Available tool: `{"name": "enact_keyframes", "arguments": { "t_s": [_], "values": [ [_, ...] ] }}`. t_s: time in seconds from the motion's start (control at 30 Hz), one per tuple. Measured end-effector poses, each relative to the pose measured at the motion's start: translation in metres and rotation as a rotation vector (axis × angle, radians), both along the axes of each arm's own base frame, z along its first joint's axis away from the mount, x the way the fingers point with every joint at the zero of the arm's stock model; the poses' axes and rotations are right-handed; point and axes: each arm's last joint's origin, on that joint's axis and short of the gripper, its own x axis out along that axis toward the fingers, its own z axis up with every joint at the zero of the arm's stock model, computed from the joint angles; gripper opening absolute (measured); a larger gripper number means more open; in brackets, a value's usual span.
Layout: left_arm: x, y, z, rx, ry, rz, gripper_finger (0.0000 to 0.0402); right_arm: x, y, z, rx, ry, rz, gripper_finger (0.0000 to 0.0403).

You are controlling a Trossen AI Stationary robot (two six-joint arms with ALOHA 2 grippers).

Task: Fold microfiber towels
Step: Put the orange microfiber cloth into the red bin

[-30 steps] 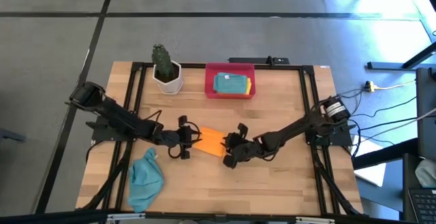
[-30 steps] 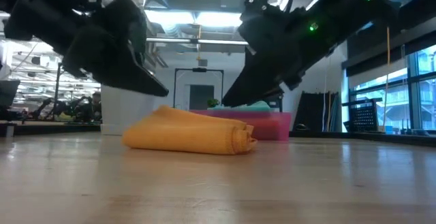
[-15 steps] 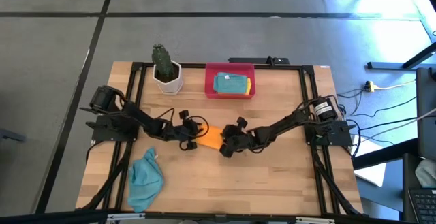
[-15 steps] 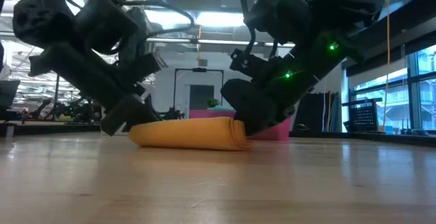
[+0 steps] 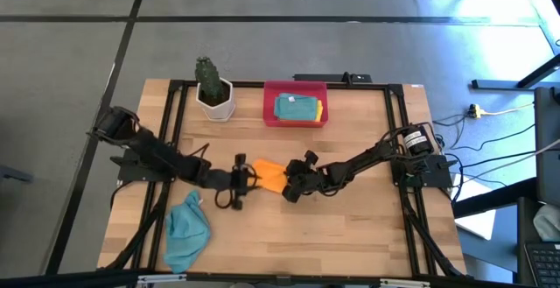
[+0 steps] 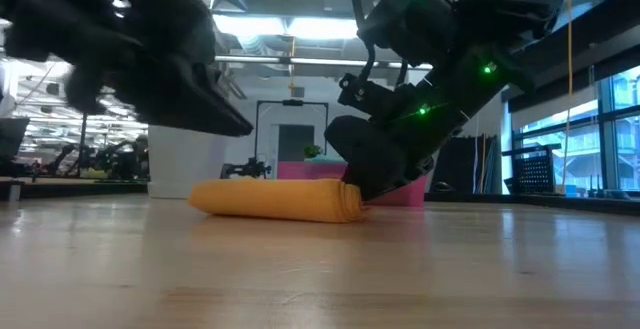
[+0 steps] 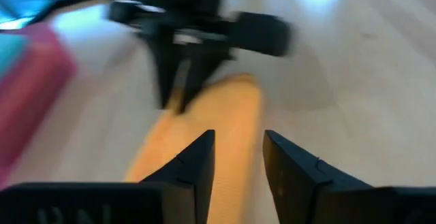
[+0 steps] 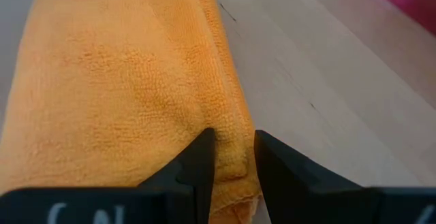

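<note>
- The orange towel (image 5: pixel 270 175), folded into a compact bundle, lies mid-surface between the two arms, its long axis running roughly from one tool to the other.
- The right tool (image 8: pixel 230 157) is down at the bundle's right end, its fingers parted astride a thin folded edge of the cloth.
- The left tool (image 7: pixel 238 157) hovers just off the left end, fingers parted, gripping nothing; motion blur makes its exact height unclear.
- Both arms reach low and inward, elbows out; the right is nearer the work.
- The teal towel (image 5: pixel 186 230) lies crumpled near the front left, unfolded.
- Folded towels sit in the red tray (image 5: pixel 270 104) at the back.
</note>
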Motion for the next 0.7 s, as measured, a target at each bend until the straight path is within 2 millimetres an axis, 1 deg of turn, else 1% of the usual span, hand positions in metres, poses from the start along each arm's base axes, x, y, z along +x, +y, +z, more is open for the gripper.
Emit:
{"name": "enact_keyframes", "arguments": {
  "t_s": [0.1, 0.17, 0.23, 0.33, 0.43, 0.57, 0.7],
  "values": [
    [0.002, -0.016, -0.002, 0.0, 0.023, -0.059, 0.0133, 0.0, 0.0, 0.0, 0.0, 0.001, 0.0, 0.0108],
    [0.004, -0.024, -0.005, 0.035, 0.046, -0.061, 0.0152, 0.0, 0.0, 0.0, 0.001, 0.0, 0.0, 0.0108],
    [0.012, -0.029, -0.006, 0.075, 0.051, -0.048, 0.0171, 0.0, 0.0, 0.0, 0.006, 0.0, 0.002, 0.0108],
    [0.023, -0.033, -0.009, 0.153, 0.084, -0.011, 0.0197, 0.0, -0.001, 0.0, 0.02, 0.003, 0.009, 0.0108],
    [0.036, -0.033, -0.015, 0.216, 0.17, 0.008, 0.0213, 0.0, -0.001, 0.0, 0.022, 0.003, 0.01, 0.0108],
    [0.05, -0.033, -0.024, 0.284, 0.285, 0.037, 0.0219, 0.0, 0.0, 0.0, 0.024, 0.005, 0.012, 0.0108],
    [0.06, -0.034, -0.027, 0.339, 0.36, 0.063, 0.022, 0.0, 0.0, -0.001, 0.025, 0.005, 0.012, 0.0108]
  ]
}}
